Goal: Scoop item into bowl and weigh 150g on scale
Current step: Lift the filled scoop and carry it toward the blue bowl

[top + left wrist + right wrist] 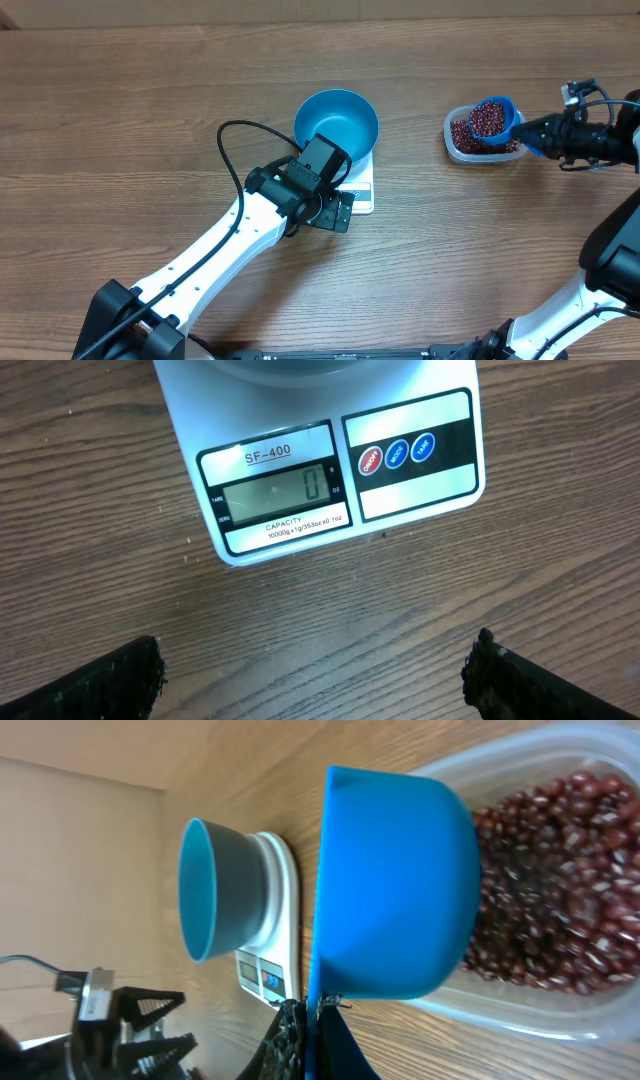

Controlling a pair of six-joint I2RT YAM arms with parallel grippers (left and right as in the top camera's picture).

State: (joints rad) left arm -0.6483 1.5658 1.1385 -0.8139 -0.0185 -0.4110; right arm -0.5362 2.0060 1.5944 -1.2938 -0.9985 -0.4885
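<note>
The bright blue bowl [337, 124] stands empty on the white scale [362, 190]. In the left wrist view the scale [330, 470] has a display showing 0. My left gripper [315, 675] hovers open over bare wood just in front of the scale, nothing between its fingers. My right gripper [545, 130] is shut on the handle of a small blue scoop [492, 118]. The scoop is heaped with red-brown beans and held above the clear tub [462, 143]. In the right wrist view the scoop [395, 880] hangs over the beans [560, 880] in the tub.
The right wrist view also shows the bowl [215, 890] on the scale [275, 950], with the left arm's gripper [130, 1020] near it. Bare wooden tabletop [150, 100] lies between the scale and the tub. A black cable [235, 150] loops beside the left arm.
</note>
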